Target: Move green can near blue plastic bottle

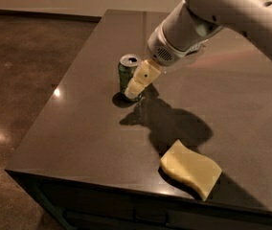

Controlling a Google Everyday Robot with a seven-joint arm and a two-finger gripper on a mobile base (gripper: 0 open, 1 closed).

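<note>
The green can (126,74) stands upright on the dark table (88,128), left of centre, its silver top showing. My gripper (135,87) reaches down from the upper right and sits against the can's right side, its pale finger (142,78) overlapping the can. The arm's white body fills the upper right. The blue plastic bottle is mostly hidden behind the arm's wrist, one end showing.
A yellow sponge (191,168) lies near the table's front edge at the right. The table's left and front edges drop to a brown floor (26,80). The arm's shadow falls between can and sponge.
</note>
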